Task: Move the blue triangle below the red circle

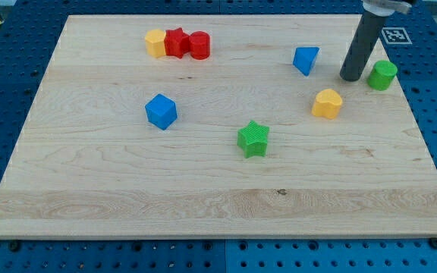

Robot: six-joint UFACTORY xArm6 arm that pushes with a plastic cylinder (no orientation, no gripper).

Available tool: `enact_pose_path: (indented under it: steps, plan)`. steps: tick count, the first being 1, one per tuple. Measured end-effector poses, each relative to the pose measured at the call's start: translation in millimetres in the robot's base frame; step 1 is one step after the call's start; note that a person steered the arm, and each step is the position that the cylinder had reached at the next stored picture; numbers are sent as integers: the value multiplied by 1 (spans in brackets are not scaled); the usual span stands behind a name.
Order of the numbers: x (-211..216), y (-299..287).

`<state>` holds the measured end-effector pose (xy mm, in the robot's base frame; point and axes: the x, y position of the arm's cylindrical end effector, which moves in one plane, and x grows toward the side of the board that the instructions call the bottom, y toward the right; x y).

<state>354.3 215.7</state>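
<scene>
The blue triangle (306, 59) lies on the wooden board (112, 189) at the upper right. The red circle (199, 45) sits near the view's top, touching a red star (176, 42) on its left. My tip (350, 76) rests on the board to the right of the blue triangle, a short gap apart from it, and just left of a green round block (382, 75).
A yellow hexagon-like block (155, 42) touches the red star's left side. A blue cube (161, 111) lies left of centre. A green star (253, 139) lies at centre. A yellow heart-shaped block (327, 103) lies below my tip.
</scene>
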Motion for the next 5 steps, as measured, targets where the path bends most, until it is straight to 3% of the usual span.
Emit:
enact_pose_path:
  steps: [5]
  plan:
    - [-33,-32]
